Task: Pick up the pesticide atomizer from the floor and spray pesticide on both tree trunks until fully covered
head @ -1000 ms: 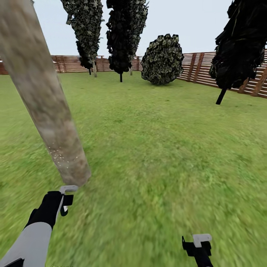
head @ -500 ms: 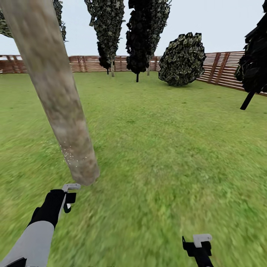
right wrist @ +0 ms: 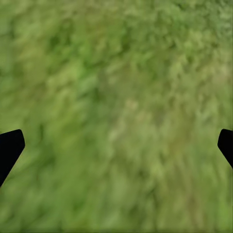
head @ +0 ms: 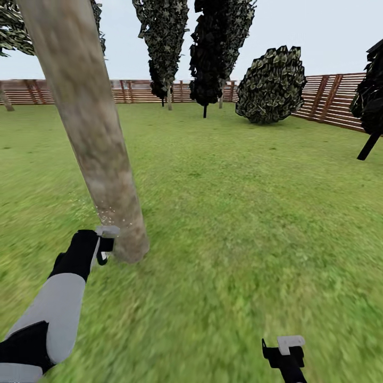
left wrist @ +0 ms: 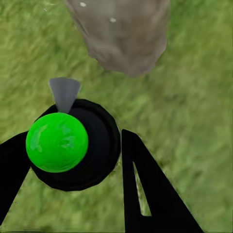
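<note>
left fingers point(left wrist: 19, 170) clamping pesticide atomizer point(left wrist: 73, 143), beside tree trunk point(head: 90, 133) (pale specks)

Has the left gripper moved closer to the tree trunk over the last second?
Yes. The left gripper, shut on the pesticide atomizer, was below the foot of the tree trunk; now it sits right beside the trunk's base, nozzle pointing toward the bark.

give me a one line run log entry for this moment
phase: spraying | left claw: shut on pesticide atomizer, nozzle toward tree trunk base | right claw: open, over grass | trunk: pale specks low down
</note>
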You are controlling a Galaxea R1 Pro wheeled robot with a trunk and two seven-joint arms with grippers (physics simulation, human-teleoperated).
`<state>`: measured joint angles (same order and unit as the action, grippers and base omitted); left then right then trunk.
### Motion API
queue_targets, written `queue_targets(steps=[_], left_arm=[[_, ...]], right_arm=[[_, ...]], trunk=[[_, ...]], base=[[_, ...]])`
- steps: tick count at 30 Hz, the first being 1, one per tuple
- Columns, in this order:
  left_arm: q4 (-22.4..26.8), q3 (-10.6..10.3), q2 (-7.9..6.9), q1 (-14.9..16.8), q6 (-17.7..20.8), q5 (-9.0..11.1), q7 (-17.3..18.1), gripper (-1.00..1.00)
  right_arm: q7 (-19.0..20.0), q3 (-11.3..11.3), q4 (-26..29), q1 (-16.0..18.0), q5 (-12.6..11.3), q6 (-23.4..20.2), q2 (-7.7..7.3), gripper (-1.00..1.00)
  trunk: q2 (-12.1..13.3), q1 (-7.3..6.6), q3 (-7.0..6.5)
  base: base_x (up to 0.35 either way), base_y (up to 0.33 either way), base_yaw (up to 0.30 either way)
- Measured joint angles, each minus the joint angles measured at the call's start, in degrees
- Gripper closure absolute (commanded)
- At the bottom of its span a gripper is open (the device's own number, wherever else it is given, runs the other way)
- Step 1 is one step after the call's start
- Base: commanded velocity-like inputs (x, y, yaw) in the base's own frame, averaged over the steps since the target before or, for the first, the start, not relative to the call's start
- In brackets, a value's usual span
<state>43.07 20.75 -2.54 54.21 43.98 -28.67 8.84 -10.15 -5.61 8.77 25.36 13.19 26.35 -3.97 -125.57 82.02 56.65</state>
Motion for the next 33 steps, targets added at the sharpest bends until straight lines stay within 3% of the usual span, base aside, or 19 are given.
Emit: queue_targets(steps=[1, 2, 5, 6, 8, 9, 12, 13, 14, 17, 19, 23, 33], left_arm=[[0.0, 0.0, -0.73, 0.0, 0.1, 0.1, 0.2, 1.0], [0.1, -0.2, -1.53, 0.2, 0.2, 0.5, 3.3, 1.0], [2.5, -1.2, 0.01, 0.9, 1.2, 0.8, 5.1, 1.0], [3.9, -1.8, 0.35, 1.8, 3.5, 0.4, 5.4, 1.0], [6.1, -2.2, -0.23, 3.2, 6.4, -0.2, 5.8, 1.0], [6.7, -2.2, -1.04, 3.3, 6.7, -0.4, 5.8, 1.0], [7.3, -2.2, -5.28, 3.2, 7.1, 0.0, 5.9, 1.0], [7.6, -2.3, -5.62, 3.0, 7.1, 0.0, 6.0, 1.0], [8.0, -2.6, -5.52, 2.9, 7.2, 0.4, 6.0, 1.0], [10.3, -7.0, -5.13, 2.6, 7.2, 0.5, 5.8, 1.0], [11.4, -8.2, -3.92, 2.5, 7.3, 0.7, 5.8, 1.0], [12.1, -8.6, -2.97, 2.5, 7.3, 0.4, 5.8, 1.0], [12.1, -8.5, -2.93, 2.5, 7.3, 0.4, 5.7, 1.0]], right_arm=[[0.0, 0.0, 0.0, 0.0, 0.0, 0.0, 0.0, -1.0], [0.0, 0.0, 0.0, 0.0, 0.0, 0.0, 0.0, -1.0], [0.0, 0.0, 0.0, 0.0, 0.0, 0.0, -0.01, -1.0], [0.0, 0.0, 0.0, 0.0, 0.0, 0.0, -0.01, -1.0], [0.0, 0.0, 0.0, 0.0, 0.0, 0.0, -0.01, -1.0], [0.0, 0.0, 0.0, 0.0, 0.0, 0.0, -0.01, -1.0], [0.0, 0.0, 0.0, 0.0, 0.0, 0.0, 0.0, -1.0], [0.0, 0.0, 0.0, 0.0, 0.0, 0.0, 0.0, -1.0], [0.0, 0.0, 0.0, 0.0, 0.0, 0.0, 0.0, -1.0], [0.0, 0.0, 0.0, 0.0, 0.0, 0.0, -0.01, -1.0], [0.0, 0.0, 0.0, 0.0, 0.0, 0.0, -0.01, -1.0], [0.0, 0.0, 0.0, 0.0, 0.0, 0.0, -0.01, -1.0], [0.0, 0.0, 0.0, 0.0, 0.0, 0.0, -0.03, -1.0]], trunk=[[0.0, 0.0, 0.0], [0.0, 0.0, 0.0], [0.0, 0.0, -0.01], [0.0, -0.01, -0.01], [0.0, 0.0, 0.0], [0.0, 0.0, 0.0], [0.0, 0.0, 0.0], [0.0, 0.0, 0.0], [0.0, 0.0, 0.0], [0.0, -0.02, -0.01], [0.0, -0.02, 0.0], [0.0, -0.02, 0.0], [0.0, 0.0, 0.0]], base=[[0.0, 0.0, 0.0], [0.0, 0.0, 0.0], [0.0, 0.0, 0.0], [0.0, 0.0, 0.0], [0.0, 0.0, 0.0], [0.0, 0.0, 0.0], [0.0, 0.0, 0.124], [0.0, 0.0, 0.243], [0.005, 0.0, 0.263], [0.128, -0.077, 0.133], [0.222, -0.151, 0.021], [0.181, -0.206, 0.003], [0.015, -0.27, 0.0]])
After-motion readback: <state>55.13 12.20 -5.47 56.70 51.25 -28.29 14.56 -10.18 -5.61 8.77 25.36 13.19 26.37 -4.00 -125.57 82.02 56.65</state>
